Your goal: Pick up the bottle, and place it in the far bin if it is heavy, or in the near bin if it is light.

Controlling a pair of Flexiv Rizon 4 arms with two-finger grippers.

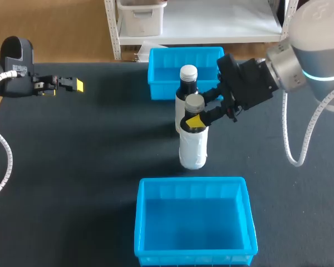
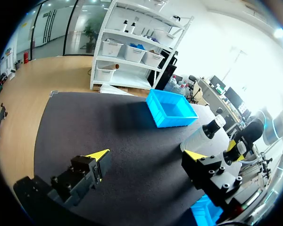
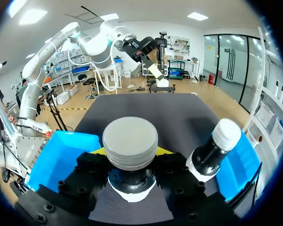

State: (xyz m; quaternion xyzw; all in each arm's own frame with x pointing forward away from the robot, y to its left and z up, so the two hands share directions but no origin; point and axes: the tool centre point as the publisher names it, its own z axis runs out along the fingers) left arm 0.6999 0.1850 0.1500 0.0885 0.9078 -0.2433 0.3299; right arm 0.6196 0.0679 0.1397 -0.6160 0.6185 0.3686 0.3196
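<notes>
Bottle (image 1: 192, 146) stands upright on the table (image 1: 100, 144) between the far bin (image 1: 156, 75) and the near bin (image 1: 192, 183), its long axis vertical and a second bottle (image 1: 187, 88) just behind it. The right gripper (image 1: 196, 118) comes in slanting down from the side and pinches its neck under the grey cap (image 3: 130, 141), so a straight lift looks the natural next move. The left gripper (image 1: 67, 84) sits well apart, jaws spread on nothing.

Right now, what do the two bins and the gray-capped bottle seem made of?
The near bin and far bin: probably moulded plastic, smooth blue, thin walls. The gray-capped bottle: likely plastic, matte white body, ridged gray cap; glass cannot be excluded.
</notes>
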